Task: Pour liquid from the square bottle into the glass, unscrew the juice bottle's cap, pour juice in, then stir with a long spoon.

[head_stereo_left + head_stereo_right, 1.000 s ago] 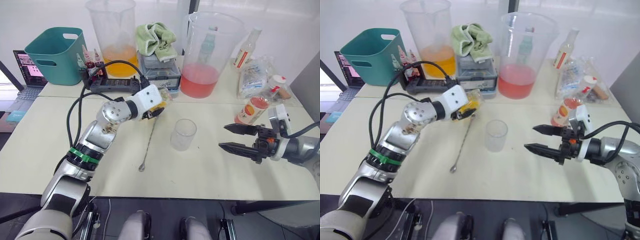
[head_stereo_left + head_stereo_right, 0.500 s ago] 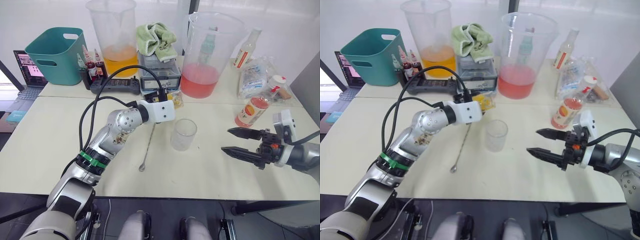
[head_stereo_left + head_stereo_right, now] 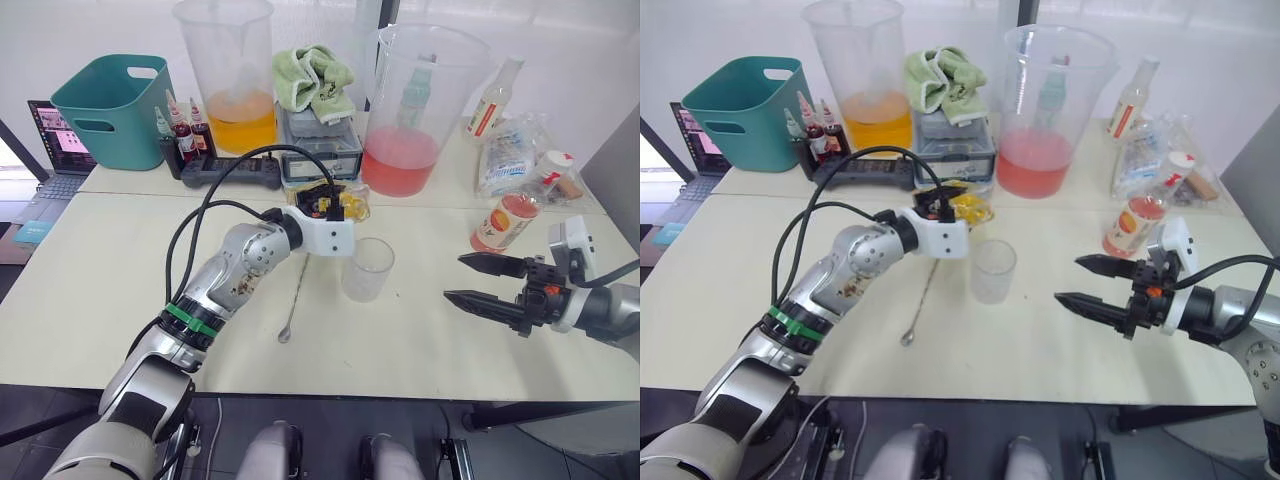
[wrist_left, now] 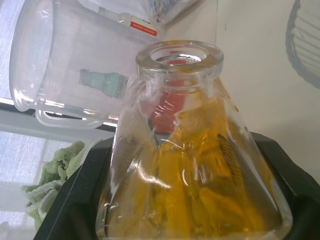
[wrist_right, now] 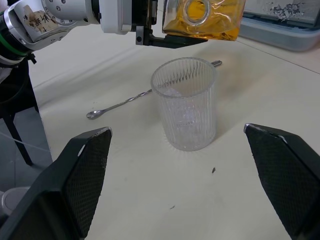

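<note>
The table (image 3: 90,290) carries two large clear pitchers at its far side, one of orange liquid (image 3: 228,75) and one of pink liquid (image 3: 412,105), with a teal basket (image 3: 108,108) at the far left. The juice bottle (image 3: 505,220) stands upright toward the right, capped, beyond the right claw. The glass (image 3: 367,268) stands upright near the table's middle. The long spoon (image 3: 297,290) lies flat just to the left of the glass, apart from it. The left claw (image 3: 328,203) is clamped on the square bottle (image 3: 340,203), holding it tipped on its side above the table, just behind and to the left of the glass, its open neck (image 5: 196,11) turned toward the glass. The right claw (image 3: 482,281) hangs to the right of the glass, fingers spread wide, holding nothing.
</note>
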Available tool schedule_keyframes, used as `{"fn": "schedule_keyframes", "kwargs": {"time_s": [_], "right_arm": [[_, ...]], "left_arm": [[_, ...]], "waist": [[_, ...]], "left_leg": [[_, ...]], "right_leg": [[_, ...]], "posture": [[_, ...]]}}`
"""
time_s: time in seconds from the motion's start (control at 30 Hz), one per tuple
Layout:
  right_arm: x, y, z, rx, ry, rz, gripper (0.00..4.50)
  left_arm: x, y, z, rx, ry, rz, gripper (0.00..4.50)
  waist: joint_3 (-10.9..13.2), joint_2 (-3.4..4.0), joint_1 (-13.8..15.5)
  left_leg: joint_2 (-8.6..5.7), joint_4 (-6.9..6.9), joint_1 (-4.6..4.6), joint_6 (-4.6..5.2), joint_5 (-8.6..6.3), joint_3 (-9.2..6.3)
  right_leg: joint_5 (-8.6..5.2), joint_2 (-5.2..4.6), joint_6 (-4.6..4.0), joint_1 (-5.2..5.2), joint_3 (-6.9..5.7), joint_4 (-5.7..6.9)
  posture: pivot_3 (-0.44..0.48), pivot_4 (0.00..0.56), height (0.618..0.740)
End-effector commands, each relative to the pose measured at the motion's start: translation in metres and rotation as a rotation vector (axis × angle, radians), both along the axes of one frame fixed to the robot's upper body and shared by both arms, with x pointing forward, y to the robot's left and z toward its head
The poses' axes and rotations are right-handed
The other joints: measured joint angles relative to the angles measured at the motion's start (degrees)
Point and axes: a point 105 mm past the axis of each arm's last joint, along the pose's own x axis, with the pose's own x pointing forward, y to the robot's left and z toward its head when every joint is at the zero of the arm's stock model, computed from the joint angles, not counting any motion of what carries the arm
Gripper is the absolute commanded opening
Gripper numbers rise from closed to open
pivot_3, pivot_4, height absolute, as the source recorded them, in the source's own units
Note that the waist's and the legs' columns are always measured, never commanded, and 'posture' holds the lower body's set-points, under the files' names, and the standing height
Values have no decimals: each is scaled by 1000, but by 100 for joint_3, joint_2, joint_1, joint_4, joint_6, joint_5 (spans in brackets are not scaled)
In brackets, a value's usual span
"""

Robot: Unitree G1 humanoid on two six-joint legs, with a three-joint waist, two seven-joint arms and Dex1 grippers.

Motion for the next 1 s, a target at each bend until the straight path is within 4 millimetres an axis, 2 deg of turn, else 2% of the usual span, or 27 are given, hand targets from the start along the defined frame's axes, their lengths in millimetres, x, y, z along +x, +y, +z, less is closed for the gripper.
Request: {"fn": "schedule_keyframes", "kwargs": {"time_s": [0.03, 0.4, 1.0], "right_arm": [[-3, -1, 12, -12, -50, -4, 4500], [-2, 0, 11, -3, -52, -19, 4500], [-1, -1, 11, -5, -63, -32, 4500]], "left_arm": [[-14, -14, 33, -39, -156, -75, 2803], [-15, -18, 25, 24, -232, -92, 2803], [-14, -21, 27, 147, -445, -92, 2803]], "waist": [[0, 0, -1], [0, 0, -1], [0, 0, -4]], "left_leg": [[0, 0, 0, 1, 0, 0], [0, 3, 0, 1, -1, 0], [0, 7, 0, 6, -4, 1]], "right_leg": [[0, 0, 0, 0, 0, 0], [0, 0, 0, 1, 0, 1], [1, -1, 1, 0, 0, 5]], "posture": [[0, 150, 739], [0, 150, 739], [0, 150, 739]]}}
